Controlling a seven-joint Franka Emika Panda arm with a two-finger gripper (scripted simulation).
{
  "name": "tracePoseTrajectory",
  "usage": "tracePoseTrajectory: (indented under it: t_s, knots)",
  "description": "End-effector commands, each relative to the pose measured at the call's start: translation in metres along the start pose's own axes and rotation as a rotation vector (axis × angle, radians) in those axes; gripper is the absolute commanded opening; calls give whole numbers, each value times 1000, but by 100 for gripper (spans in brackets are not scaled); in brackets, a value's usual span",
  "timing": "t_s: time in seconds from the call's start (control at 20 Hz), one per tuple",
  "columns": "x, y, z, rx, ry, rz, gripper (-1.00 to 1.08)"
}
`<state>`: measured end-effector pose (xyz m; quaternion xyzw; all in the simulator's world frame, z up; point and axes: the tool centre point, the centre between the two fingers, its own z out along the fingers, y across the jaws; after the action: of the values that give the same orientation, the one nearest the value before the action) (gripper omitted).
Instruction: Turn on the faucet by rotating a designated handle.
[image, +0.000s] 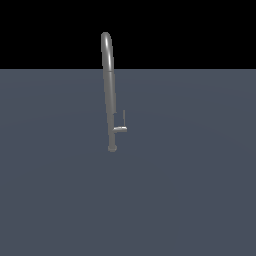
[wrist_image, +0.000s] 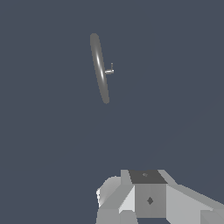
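Note:
The faucet (image: 108, 90) is a tall, slim grey pipe with a hooked top, standing upright on a small round base on the flat grey floor. Its handle (image: 121, 127) is a tiny L-shaped lever on the exterior view's right of the pipe, low down, with a short stub and a thin rod pointing up. In the wrist view the faucet (wrist_image: 99, 68) is seen from above and far off, the handle (wrist_image: 110, 70) beside it. Only part of my gripper (wrist_image: 148, 197) shows, as grey blocks well away from the faucet. Its fingertips are not distinguishable. It is absent from the exterior view.
The grey floor (image: 190, 190) spreads flat around the faucet, with a black background beyond its far edge.

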<state>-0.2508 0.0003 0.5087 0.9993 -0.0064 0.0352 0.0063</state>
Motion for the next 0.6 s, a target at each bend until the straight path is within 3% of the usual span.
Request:
tracePoseTrajectory:
  t_s: [0.0,0.55]
  knots:
    - [0,0,0,0,0,0,-100]
    - [16,-2,5,33,-44,37,-100]
